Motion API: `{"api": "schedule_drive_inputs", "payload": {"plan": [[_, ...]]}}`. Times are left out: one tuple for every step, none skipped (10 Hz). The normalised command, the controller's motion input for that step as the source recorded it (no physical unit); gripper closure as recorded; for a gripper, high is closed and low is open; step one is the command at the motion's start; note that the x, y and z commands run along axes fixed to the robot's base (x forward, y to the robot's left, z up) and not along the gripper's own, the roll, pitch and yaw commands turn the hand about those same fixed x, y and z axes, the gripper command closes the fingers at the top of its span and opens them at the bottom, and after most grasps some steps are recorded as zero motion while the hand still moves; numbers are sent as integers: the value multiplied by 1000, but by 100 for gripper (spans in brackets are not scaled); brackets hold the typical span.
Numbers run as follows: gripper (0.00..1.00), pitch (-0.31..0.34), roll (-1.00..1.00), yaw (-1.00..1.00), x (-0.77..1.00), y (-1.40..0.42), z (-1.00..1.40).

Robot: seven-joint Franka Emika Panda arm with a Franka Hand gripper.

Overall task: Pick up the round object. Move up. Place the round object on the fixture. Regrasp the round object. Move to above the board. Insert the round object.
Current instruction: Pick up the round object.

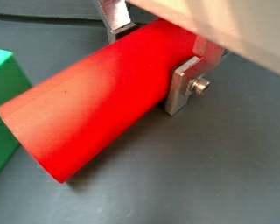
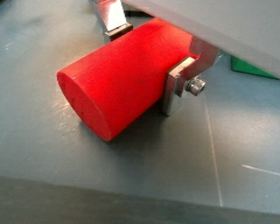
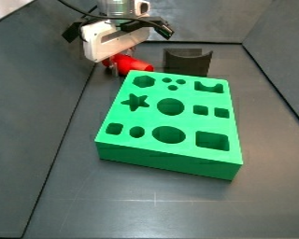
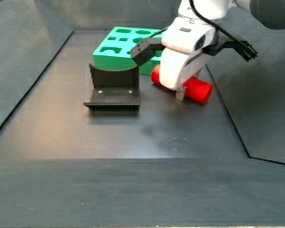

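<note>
The round object [image 1: 90, 118], a bright red cylinder peg, lies on its side on the dark floor; it shows in both wrist views [image 2: 108, 87] and both side views [image 3: 132, 65] [image 4: 198, 89]. My gripper [image 1: 149, 61] [image 2: 146, 59] straddles it, one silver finger [image 1: 181, 87] pressed on each side, shut on it. In the side views the gripper [image 3: 122, 56] [image 4: 173, 80] reaches down at the peg, between the green board [image 3: 171, 117] [image 4: 121, 43] and the wall. The fixture [image 3: 187, 60] [image 4: 111, 85], a dark block with a curved notch, stands beside the board, empty.
A corner of the green board shows in both wrist views [image 1: 0, 96] [image 2: 257, 67], close to the peg's end. Dark walls [image 3: 40, 56] enclose the floor on the sides. The board's cut-out holes are all empty.
</note>
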Motion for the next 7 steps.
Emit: {"api": "schedule_drive_inputs", "payload": {"plan": [[100, 0, 0, 0, 0, 0, 0], [100, 0, 0, 0, 0, 0, 0], [100, 0, 0, 0, 0, 0, 0], [100, 0, 0, 0, 0, 0, 0], [100, 0, 0, 0, 0, 0, 0], [100, 0, 0, 0, 0, 0, 0], [100, 0, 0, 0, 0, 0, 0]]}}
